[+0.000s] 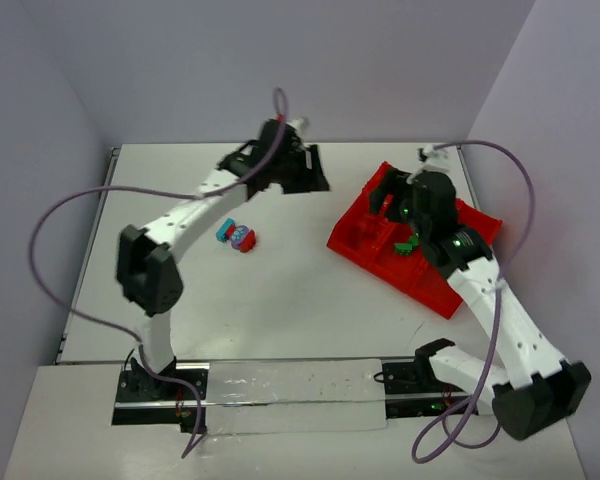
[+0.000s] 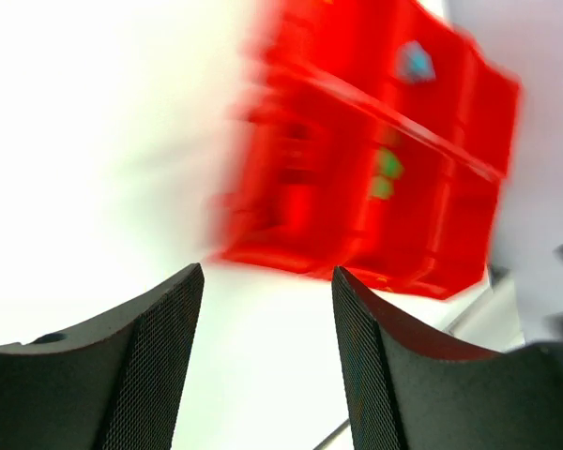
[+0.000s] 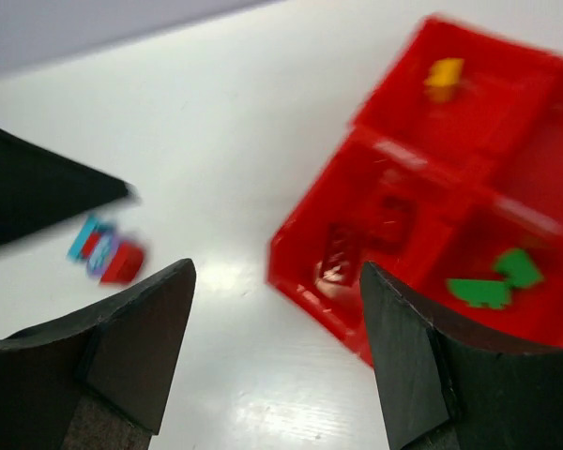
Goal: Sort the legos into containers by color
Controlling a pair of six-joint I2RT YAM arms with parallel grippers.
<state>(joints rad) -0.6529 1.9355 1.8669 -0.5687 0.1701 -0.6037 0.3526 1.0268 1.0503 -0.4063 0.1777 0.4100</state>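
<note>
Next, fetch from the cluster of legos (image 1: 237, 236) lying touching on the bare worktop (image 1: 280, 310), well apart from the red tray (image 1: 430, 285). Leave the left tool (image 2: 267, 281) released as shown, gripping nothing; likewise the right tool (image 3: 277, 277), spread and empty above the tray. Descend squarely over one outer brick, pinch its sides without nudging neighbours, then match colour, noting green bricks (image 3: 493, 281) already grouped in one compartment.

White tabletop (image 1: 300, 320) boxed by plain pale-lavender walls (image 1: 280, 60) on 3 sides, w/ even light.
</note>
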